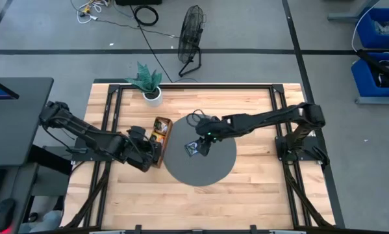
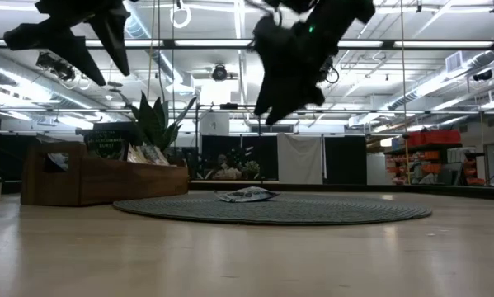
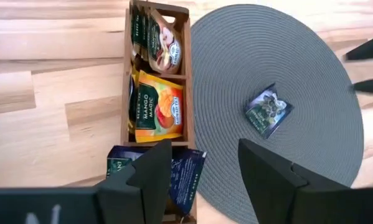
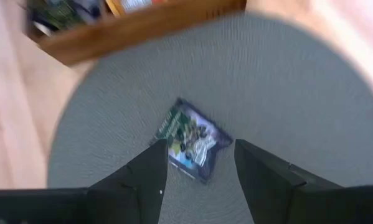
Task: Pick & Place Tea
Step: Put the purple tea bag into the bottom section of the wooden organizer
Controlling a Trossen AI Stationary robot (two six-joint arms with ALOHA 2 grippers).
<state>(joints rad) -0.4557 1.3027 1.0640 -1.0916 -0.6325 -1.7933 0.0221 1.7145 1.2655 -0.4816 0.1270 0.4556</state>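
High view: right hand [image 1: 203,144] hangs over the near-tray side of the round mat [image 1: 213,170], a single tea sachet [image 1: 193,149] just beside its fingertips. Left hand [image 1: 156,151] sits over the end of the wooden tray [image 1: 162,127] on the tabletop [image 1: 259,195].

Low view: the sachet [image 2: 247,195] lies flat on the mat, nothing touching it; the right hand hangs above, well clear.

Left wrist view: left hand's fingers spread wide, empty, directly above the tray's near compartment, where blue sachets [image 3: 189,177] stand. A yellow-orange sachet [image 3: 158,107] fills the next compartment.

Right wrist view: right hand's fingers wide apart, empty, the sachet [image 4: 190,139] just ahead of them, between their lines. It lies skewed, its long axis diagonal to the finger line.

Judgement: the step is either approach or release of this sachet; a grasp would need descent and a wrist turn.
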